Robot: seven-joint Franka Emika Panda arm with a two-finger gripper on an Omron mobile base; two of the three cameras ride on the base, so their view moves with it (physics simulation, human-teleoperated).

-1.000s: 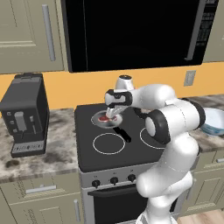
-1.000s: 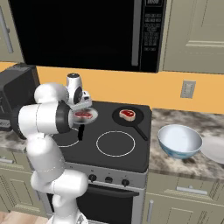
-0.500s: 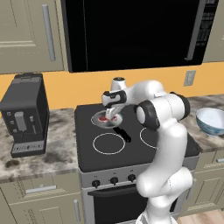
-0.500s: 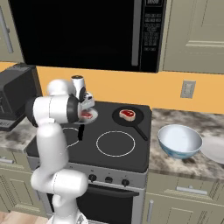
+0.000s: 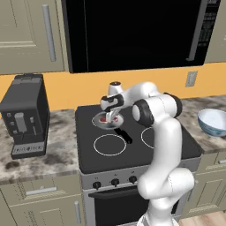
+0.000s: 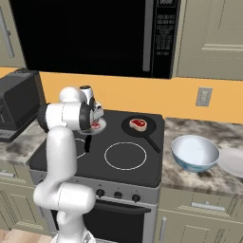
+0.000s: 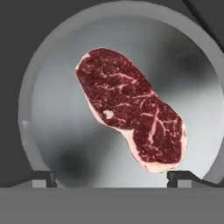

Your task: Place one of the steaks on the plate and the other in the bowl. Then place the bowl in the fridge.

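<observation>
One steak [image 7: 131, 109], red with white marbling, lies in a round grey pan [image 7: 48, 87] on the stove's back left burner. My gripper [image 7: 111, 179] hangs open just above it, fingertips [image 7: 179, 177] on either side of the steak's near end. From the base, the gripper [image 5: 110, 114] hovers over this pan [image 5: 98, 122]. The other steak [image 6: 139, 124] rests in a dark pan [image 6: 128, 129] on the back right burner. The white bowl [image 6: 194, 152] stands on the counter right of the stove, with the white plate [image 6: 233, 161] just beyond it. The fridge is out of view.
A black coffee machine [image 5: 24, 114] stands on the counter left of the stove. A dark microwave [image 5: 132, 31] hangs over the stove [image 5: 132, 152]. The grey pan's black handle [image 5: 124, 135] points toward the stove's front, as does the dark pan's handle [image 6: 153, 142].
The arm's elbow has drawn in and risen, and the gripper has sunk a little toward the steak in the grey pan. The jaws stay open.
</observation>
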